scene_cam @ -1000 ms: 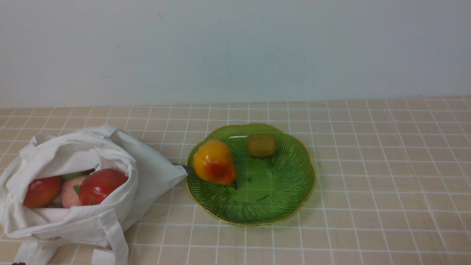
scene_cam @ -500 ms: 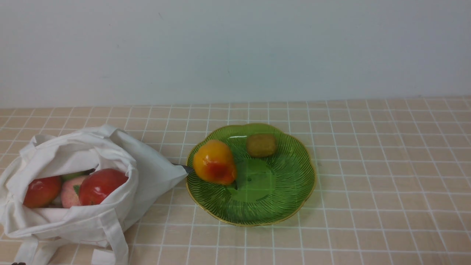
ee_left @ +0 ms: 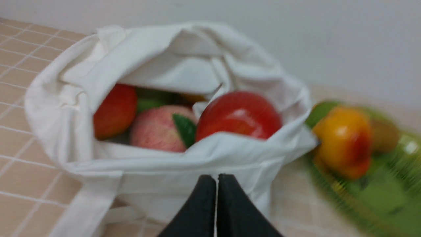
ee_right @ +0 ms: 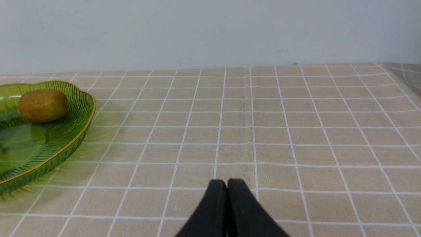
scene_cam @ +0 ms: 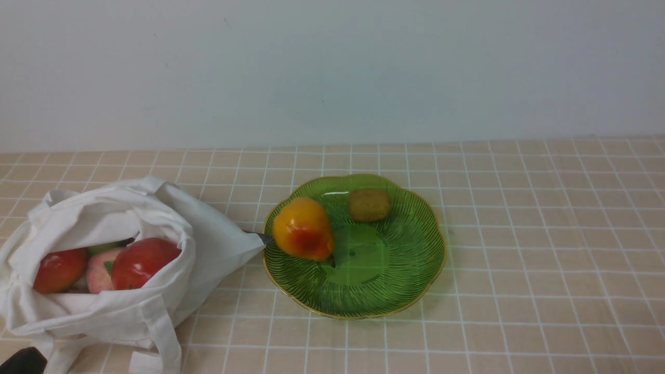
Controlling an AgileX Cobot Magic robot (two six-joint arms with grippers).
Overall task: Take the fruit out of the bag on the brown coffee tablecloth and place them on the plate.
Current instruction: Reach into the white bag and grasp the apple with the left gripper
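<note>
The white bag lies open at the left on the grid tablecloth. Inside it are two red apples and a pink peach with a green leaf. In the left wrist view the bag shows an apple, the peach and another apple. My left gripper is shut and empty, just in front of the bag's near edge; only a dark part of it shows in the front view. The green plate holds an orange-yellow pear and a kiwi. My right gripper is shut and empty over bare cloth, right of the plate.
The bag's strap handles trail toward the table's front edge. A pale wall stands behind the table. A small grey tip pokes out between the bag and the plate.
A dark part of my left gripper has come into the front view at the bottom left corner. The left wrist view is motion-blurred. The bag, fruit and plate have not moved.
</note>
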